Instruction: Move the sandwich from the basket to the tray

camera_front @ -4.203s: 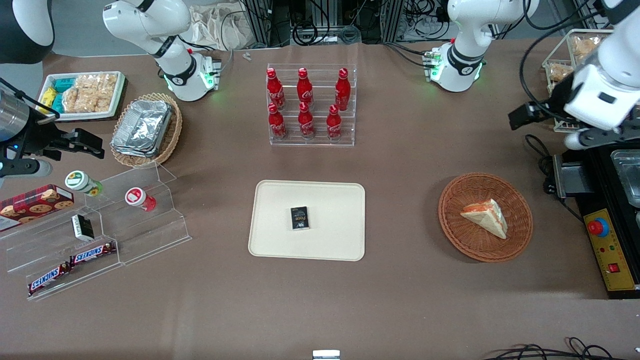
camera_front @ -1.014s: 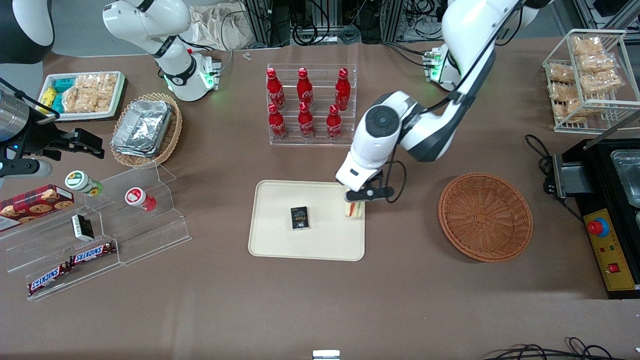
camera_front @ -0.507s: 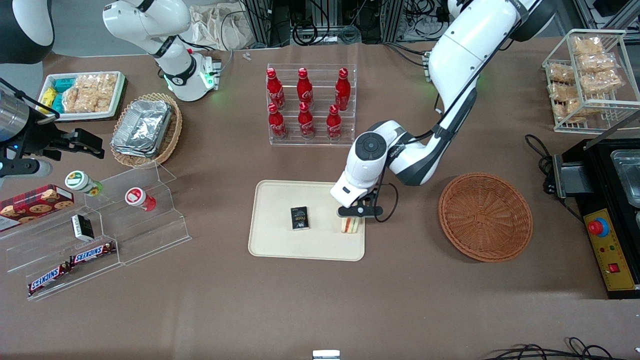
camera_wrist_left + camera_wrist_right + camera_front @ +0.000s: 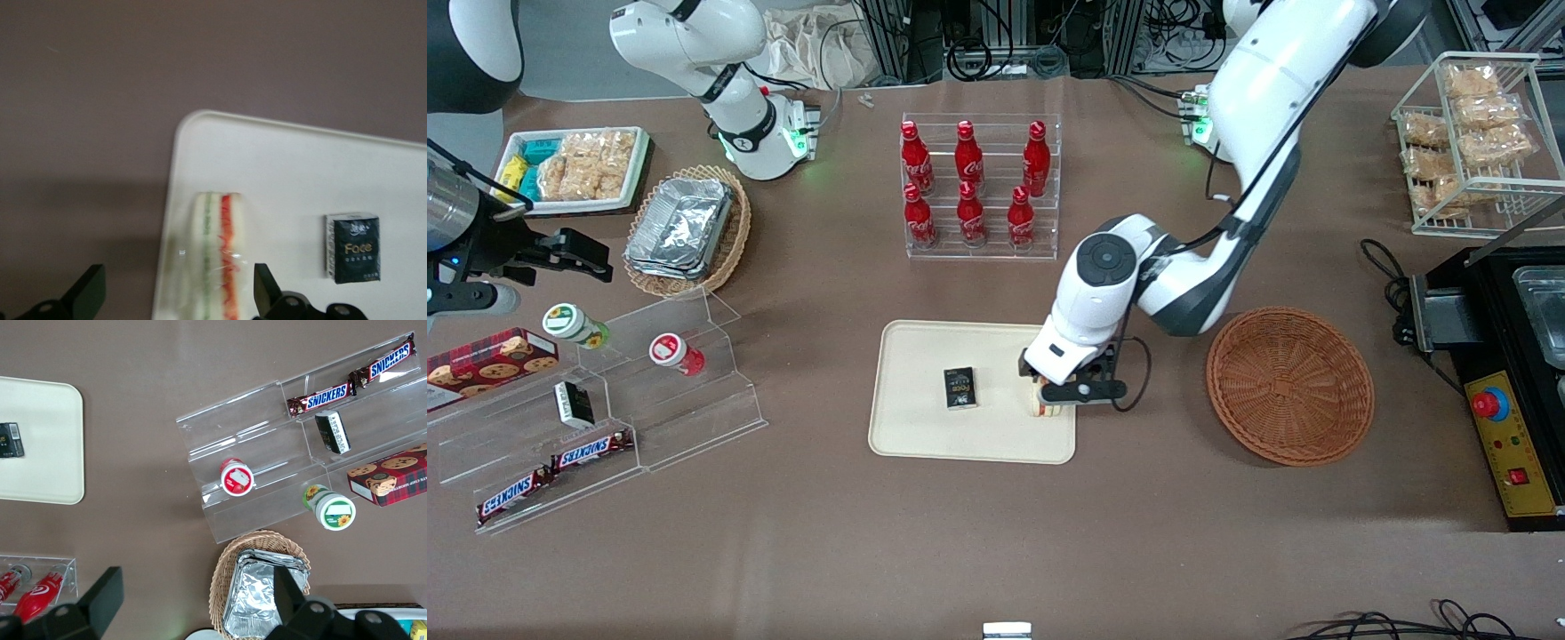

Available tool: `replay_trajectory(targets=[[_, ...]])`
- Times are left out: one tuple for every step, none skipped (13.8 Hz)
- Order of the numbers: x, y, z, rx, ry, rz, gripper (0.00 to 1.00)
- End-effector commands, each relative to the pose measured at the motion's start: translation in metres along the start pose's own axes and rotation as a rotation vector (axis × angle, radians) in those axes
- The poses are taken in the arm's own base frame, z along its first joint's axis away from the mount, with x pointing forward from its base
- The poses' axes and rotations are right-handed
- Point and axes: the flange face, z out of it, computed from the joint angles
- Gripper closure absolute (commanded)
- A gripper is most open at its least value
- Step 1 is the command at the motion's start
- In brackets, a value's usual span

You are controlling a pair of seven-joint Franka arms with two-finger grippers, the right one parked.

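Observation:
The sandwich (image 4: 217, 257) is a white wedge in clear film, with green and red-orange filling lines facing the wrist camera. It stands on edge on the cream tray (image 4: 925, 356), close to the rim nearest the basket (image 4: 1289, 387). My left gripper (image 4: 1060, 397) hangs right over it and is open, its fingers either side of the bread. One finger (image 4: 263, 290) is close to the bread's red-filling side, the other (image 4: 90, 293) well off it, out over the brown table. Only a sliver of sandwich (image 4: 1045, 410) shows under the hand in the front view. The reddish-brown basket holds nothing.
A small black packet (image 4: 959, 388) lies mid-tray. A clear rack of red cola bottles (image 4: 978, 187) stands farther from the front camera than the tray. Stepped acrylic shelves (image 4: 605, 409) with snacks sit toward the parked arm's end, a black appliance (image 4: 1516, 356) toward the working arm's.
The sandwich lay in the basket 4.2 s ago. In the last second the gripper brought it lower and nearer the front camera along the tray's rim.

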Motion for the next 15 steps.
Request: replay_trajectory(targets=[[0.021,-0.028,-0.073,0.074,-0.049,-0.067,0.0],[0.024,-0.034,-0.098,0.085,-0.073,-0.059,0.0],[0.03,-0.047,-0.117,0.093,-0.094,-0.041,0.0],[0.038,-0.067,-0.135,0.092,-0.119,-0.04,0.0],[0.039,-0.082,-0.156,0.093,-0.136,-0.022,0.0],[0.043,-0.104,-0.176,0.107,-0.157,-0.004,0.0],[0.042,-0.122,-0.195,0.115,-0.181,0.019,0.0],[0.045,-0.148,-0.213,0.126,-0.199,0.029,0.0],[0.047,-0.173,-0.23,0.141,-0.215,0.023,0.0],[0.046,-0.197,-0.25,0.136,-0.227,0.021,0.0],[0.045,-0.222,-0.266,0.107,-0.237,0.018,0.0],[0.042,-0.249,-0.281,0.084,-0.229,-0.005,0.0],[0.041,-0.271,-0.291,0.083,-0.217,-0.032,0.0],[0.038,-0.287,-0.3,0.084,-0.212,-0.044,0.0],[0.03,-0.298,-0.308,0.084,-0.204,-0.04,0.0]])
